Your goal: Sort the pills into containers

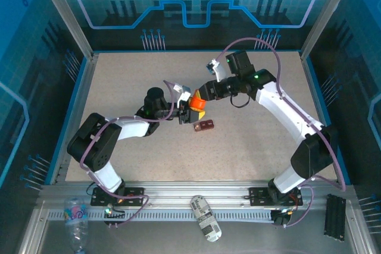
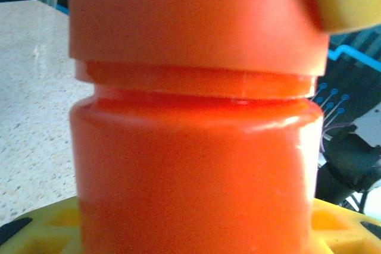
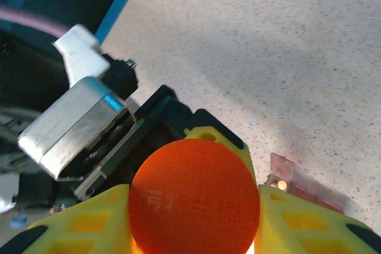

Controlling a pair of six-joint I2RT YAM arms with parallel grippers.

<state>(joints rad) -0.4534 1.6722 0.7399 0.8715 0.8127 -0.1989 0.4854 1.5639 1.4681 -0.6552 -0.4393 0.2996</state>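
An orange pill bottle (image 1: 197,104) is held up over the middle of the table between both arms. My left gripper (image 1: 188,112) is shut on its body (image 2: 196,171), its yellow fingers (image 2: 342,224) low on either side. From above, my right gripper (image 3: 193,221) is shut on the round orange cap (image 3: 193,197), with a yellow finger (image 3: 303,224) pressed against each side. The containers (image 1: 204,125), a small dark red-brown box, lie on the table just right of and below the bottle. In the right wrist view the box (image 3: 290,181) has a raised lid and a pale pill (image 3: 278,184) in one well.
The speckled table (image 1: 256,141) has raised blue edges and metal frame posts at its sides. A plastic bottle (image 1: 76,218) and a labelled can (image 1: 206,218) lie on the rail in front of the arm bases, off the table.
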